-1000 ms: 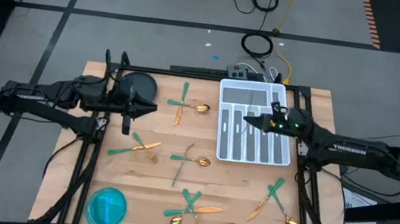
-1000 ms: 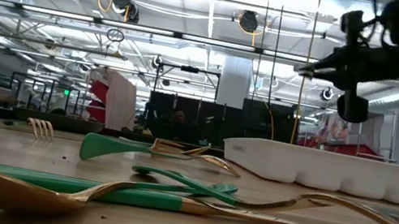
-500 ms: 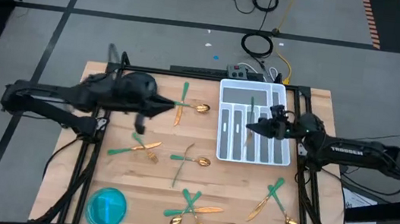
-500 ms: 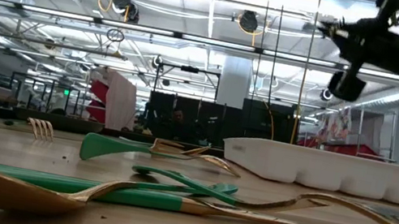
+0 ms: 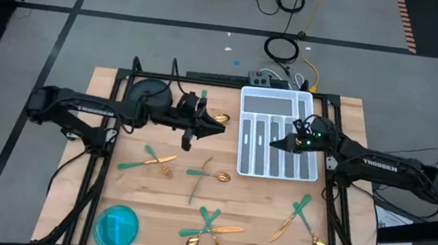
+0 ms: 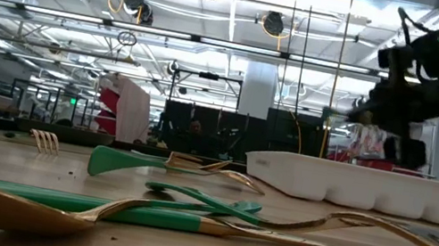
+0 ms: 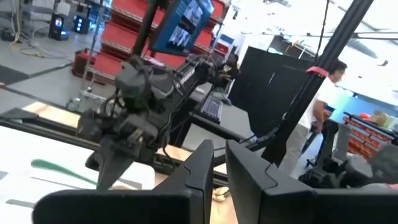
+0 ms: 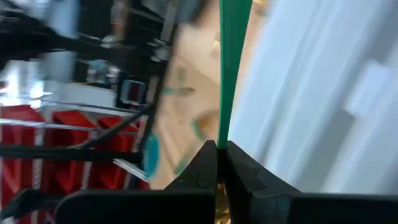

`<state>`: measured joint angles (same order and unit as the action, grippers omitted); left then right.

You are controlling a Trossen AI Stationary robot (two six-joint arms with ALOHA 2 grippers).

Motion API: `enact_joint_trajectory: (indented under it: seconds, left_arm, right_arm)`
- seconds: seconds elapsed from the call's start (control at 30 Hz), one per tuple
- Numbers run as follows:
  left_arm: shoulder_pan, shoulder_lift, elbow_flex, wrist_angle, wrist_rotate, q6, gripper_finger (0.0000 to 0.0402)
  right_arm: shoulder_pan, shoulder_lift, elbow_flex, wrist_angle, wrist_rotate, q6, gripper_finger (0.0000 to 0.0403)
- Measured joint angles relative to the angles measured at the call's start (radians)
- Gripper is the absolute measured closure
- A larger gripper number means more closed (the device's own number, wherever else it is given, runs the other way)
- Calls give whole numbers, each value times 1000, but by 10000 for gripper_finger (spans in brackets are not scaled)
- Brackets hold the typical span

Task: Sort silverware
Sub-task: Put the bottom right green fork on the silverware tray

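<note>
Silverware with gold heads and teal handles lies scattered on the wooden table: a pair (image 5: 151, 162), a crossed pair (image 5: 204, 175), a pile (image 5: 210, 226) and pieces at the near right (image 5: 299, 216). A knife and spoon (image 5: 207, 115) lie at the far middle. My left gripper (image 5: 200, 124) hovers above them, its fingers (image 7: 199, 174) a narrow gap apart with nothing between. My right gripper (image 5: 277, 144) is over the white tray (image 5: 247, 101), shut on one teal-handled piece (image 8: 233, 74). My right gripper pinches the piece's teal handle (image 8: 225, 134) between its two fingertips. The handle sticks out sideways, across the fingertips, and a bit of gold (image 8: 217, 211) shows behind them. The piece is lifted clear above the tray, roughly level (image 6: 339, 113).
The tray holds no pieces in its compartments (image 5: 257, 140). A blue round bowl (image 5: 117, 225) stands at the near left corner. A dark round object (image 5: 149, 93) sits at the far left. A power strip (image 5: 264, 80) and cables lie behind the table's far edge.
My left gripper has swung from the table's left side toward the right and now hangs over the knife and spoon at the far middle. My right gripper, still shut on its piece, rose a little and then sank lower over the tray.
</note>
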<state>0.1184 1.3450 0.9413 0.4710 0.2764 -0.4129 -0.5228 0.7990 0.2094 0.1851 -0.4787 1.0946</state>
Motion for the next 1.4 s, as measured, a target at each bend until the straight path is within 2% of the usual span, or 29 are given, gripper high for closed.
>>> enact_joint_trajectory:
  seconds: [0.2,0.4,0.5,0.63,0.83,1.4]
  left_arm:
    - [0,-9,0,1,3,1,352]
    - [1,-9,0,-7,4,11,352]
    - [6,-9,0,-9,4,27,352]
    - [19,-9,0,-8,4,28,352]
    - [38,-9,0,-8,4,30,352]
    - [41,-9,-1,-9,-3,60,352]
  right_arm:
    - [-91,-114,-1,-102,-73,0,403]
    - [-194,-326,-1,-421,-92,-12,403]
    - [-237,-430,-1,-524,-104,-22,403]
    - [-288,-506,-1,-624,-123,-34,403]
    - [-328,-492,0,-708,-104,-66,403]
    - [-353,-329,0,-736,-14,-197,403]
